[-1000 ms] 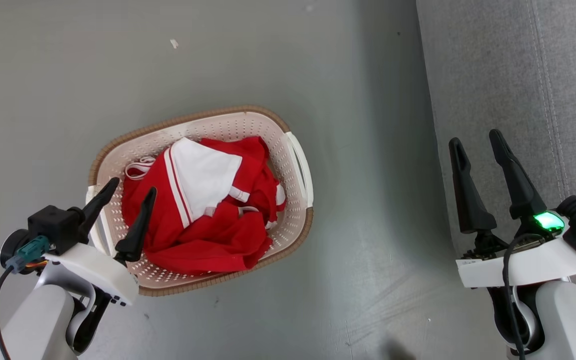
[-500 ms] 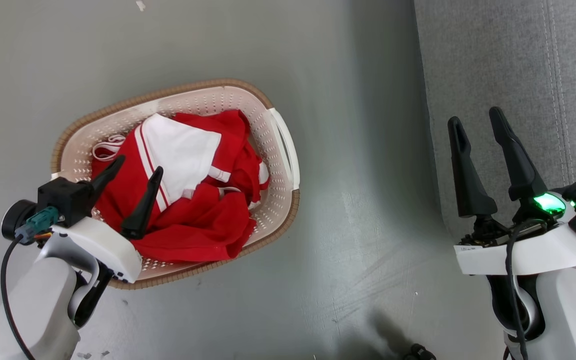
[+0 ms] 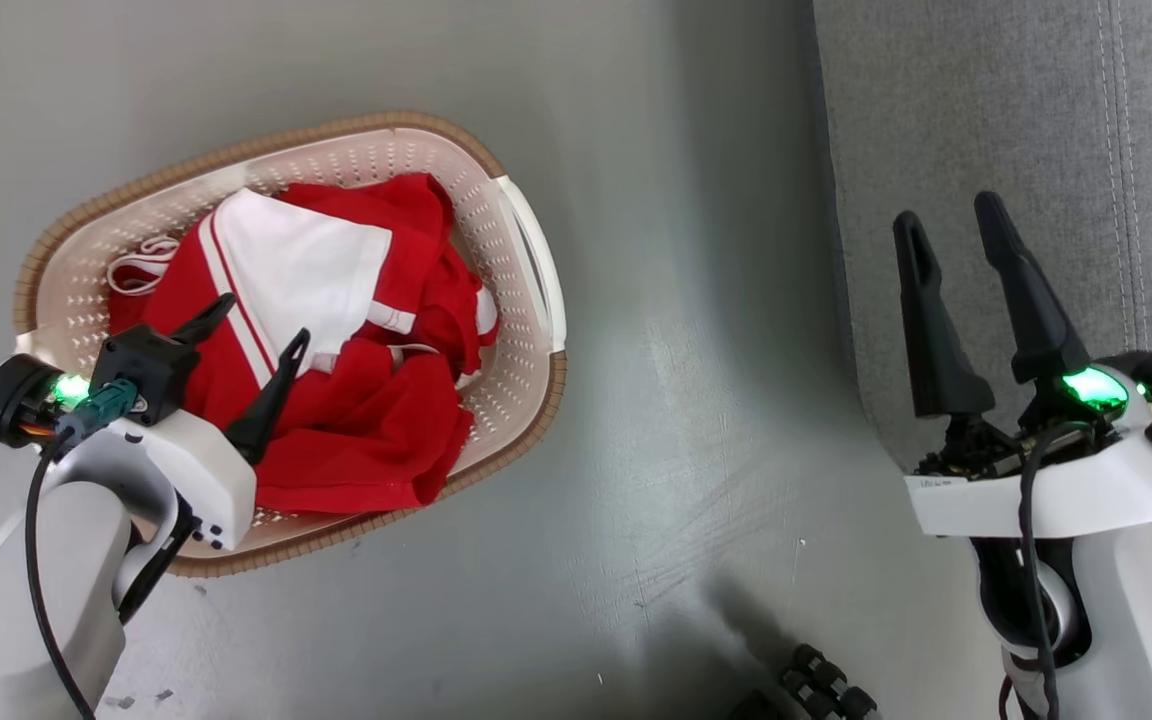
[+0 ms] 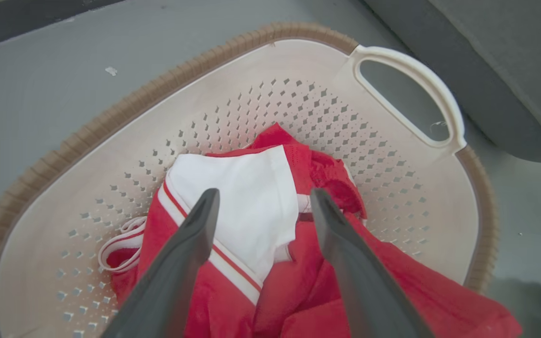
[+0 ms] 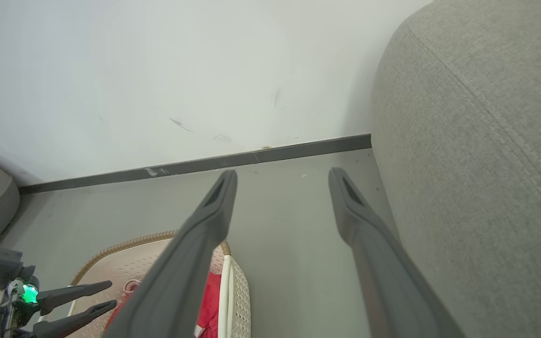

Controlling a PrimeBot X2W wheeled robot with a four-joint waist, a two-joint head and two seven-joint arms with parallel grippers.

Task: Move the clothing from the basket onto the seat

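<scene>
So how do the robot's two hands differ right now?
The left gripper hangs over the clothing in the basket; the right gripper is over the floor by the seat. The left gripper tilts down toward it; the right gripper points along the floor toward the wall. Shared: both jaws stand open, holding nothing.

Basket (image 3: 356, 155) is matt plastic, clothing (image 3: 356, 440) soft cloth, seat (image 3: 986, 120) apparently woven fabric.
</scene>
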